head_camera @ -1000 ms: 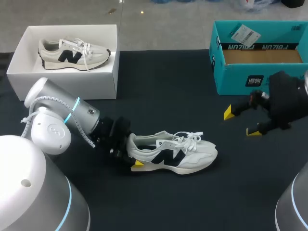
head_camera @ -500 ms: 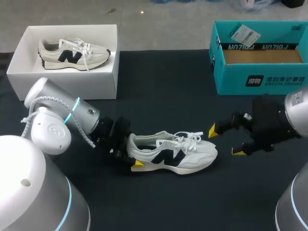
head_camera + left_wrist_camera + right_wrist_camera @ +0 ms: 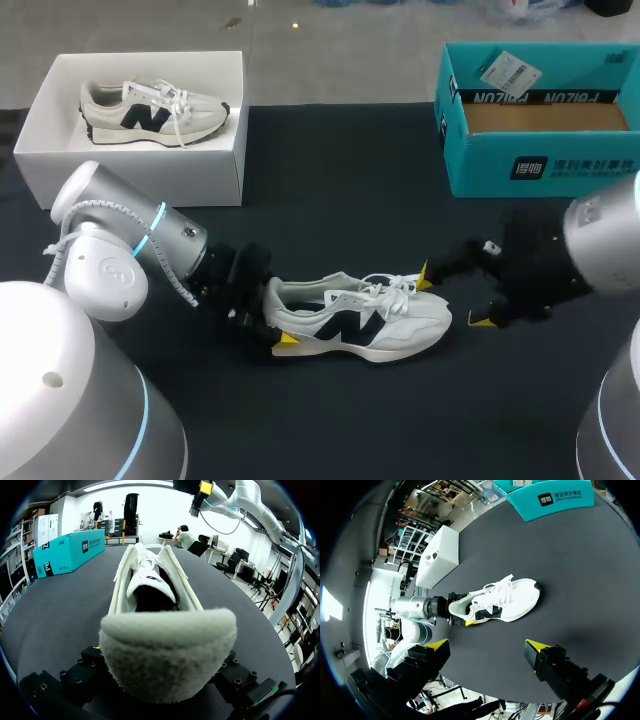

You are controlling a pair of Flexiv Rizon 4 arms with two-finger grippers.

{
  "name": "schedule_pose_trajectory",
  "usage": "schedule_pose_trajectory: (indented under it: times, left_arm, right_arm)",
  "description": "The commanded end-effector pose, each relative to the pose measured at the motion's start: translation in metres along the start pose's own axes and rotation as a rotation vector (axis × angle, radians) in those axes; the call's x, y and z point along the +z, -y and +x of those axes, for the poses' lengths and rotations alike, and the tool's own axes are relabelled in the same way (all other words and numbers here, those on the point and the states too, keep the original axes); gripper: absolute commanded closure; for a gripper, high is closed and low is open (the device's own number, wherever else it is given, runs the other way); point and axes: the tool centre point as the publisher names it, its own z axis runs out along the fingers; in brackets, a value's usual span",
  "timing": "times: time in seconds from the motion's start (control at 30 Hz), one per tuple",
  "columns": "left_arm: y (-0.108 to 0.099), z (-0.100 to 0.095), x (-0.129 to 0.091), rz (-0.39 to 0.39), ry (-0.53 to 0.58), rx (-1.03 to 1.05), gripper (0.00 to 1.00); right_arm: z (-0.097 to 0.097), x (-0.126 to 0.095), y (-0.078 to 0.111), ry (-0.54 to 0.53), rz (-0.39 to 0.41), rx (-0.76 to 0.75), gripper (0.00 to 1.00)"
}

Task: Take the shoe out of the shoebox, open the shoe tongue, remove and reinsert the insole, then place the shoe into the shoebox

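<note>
White shoe [image 3: 360, 320]: you'll find it on its sole on the dark table [image 3: 340, 180], outside both boxes, toe toward your right arm.
Left gripper [image 3: 278, 315]: clamped on the shoe's heel, which fills its wrist view.
Right gripper [image 3: 453, 299]: fingers spread wide, holding nothing, high above the table.
Teal shoebox [image 3: 540, 160]: open, at the table's far right.
White box [image 3: 140, 165]: far left, holding a second shoe [image 3: 150, 110].

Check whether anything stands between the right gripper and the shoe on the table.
Nothing visible does: only open air lies between the open right gripper and the toe of the shoe.
</note>
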Motion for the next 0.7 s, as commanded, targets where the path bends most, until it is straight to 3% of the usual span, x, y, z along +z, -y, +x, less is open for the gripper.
schedule_pose_trajectory:
  times: [0.03, 0.27, 0.47, 0.7]
  left_arm:
    - [-0.004, -0.004, 0.008, -0.006, -0.001, -0.002, 1.00]
    - [-0.004, -0.004, 0.008, -0.006, -0.001, -0.002, 1.00]
    - [-0.004, -0.004, 0.008, -0.006, -0.001, -0.002, 1.00]
    - [-0.004, -0.004, 0.008, -0.006, -0.001, -0.002, 1.00]
  right_arm:
    - [0.050, 0.025, 0.017, 0.223, -0.087, -0.016, 0.00]
    - [0.082, 0.061, 0.030, 0.269, -0.043, -0.032, 0.00]
    - [0.102, 0.089, 0.029, 0.313, 0.034, -0.079, 0.00]
    - [0.120, 0.115, 0.031, 0.370, 0.054, -0.100, 0.00]
